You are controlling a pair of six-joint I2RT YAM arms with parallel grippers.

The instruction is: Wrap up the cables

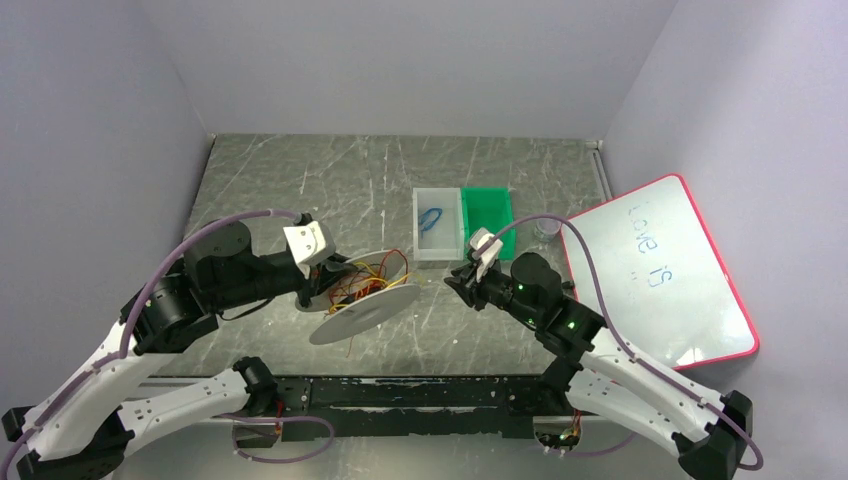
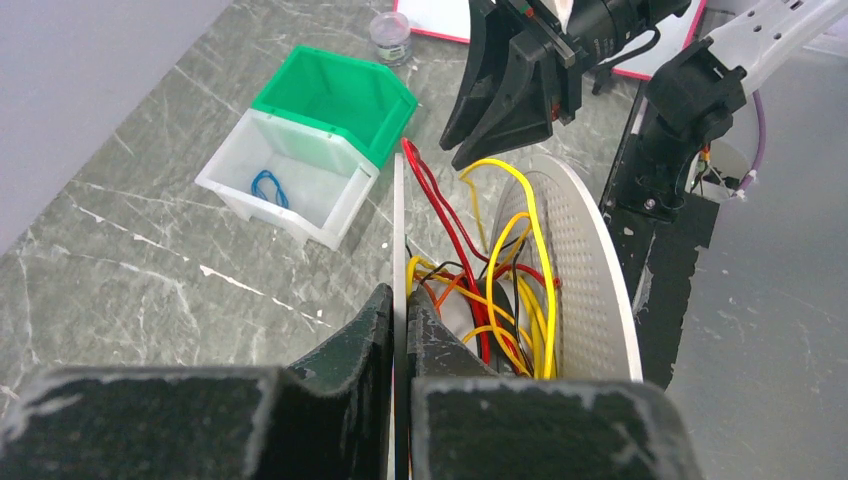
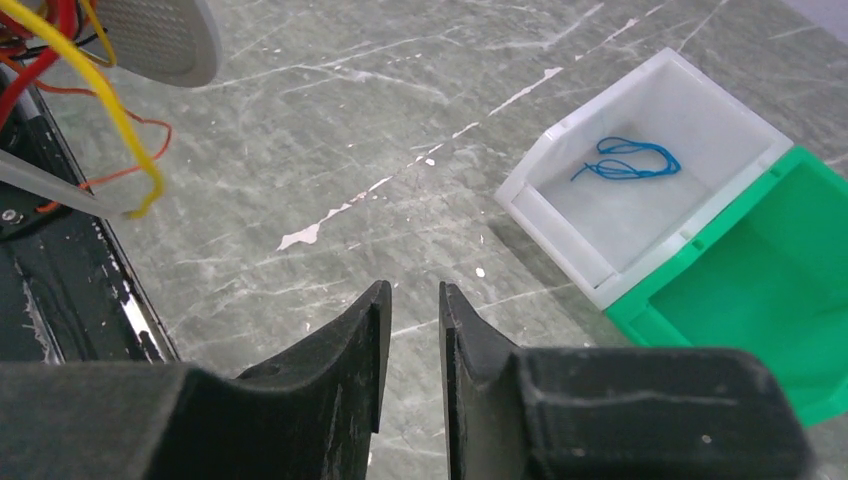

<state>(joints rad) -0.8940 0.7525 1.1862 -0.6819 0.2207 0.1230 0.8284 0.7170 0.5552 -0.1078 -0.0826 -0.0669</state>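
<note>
The spool [image 1: 365, 312] hides its hub, which is buried under the cables [image 2: 500, 290]. In the right wrist view only a corner of the spool shows, cut off by the frame. The cables are thin glossy loops in yellow, red and orange, tangled between the spool's two flat, perforated white discs, with a few strands spilling past the edge. In from the spool's left comes the left gripper [image 2: 400, 300], clamped tight on one disc's rim, the spool tilted over the marbled counter [image 1: 300, 180]. Just right of the spool the right gripper [image 3: 410, 290] hovers low, fingers slightly apart, nothing between them.
</note>
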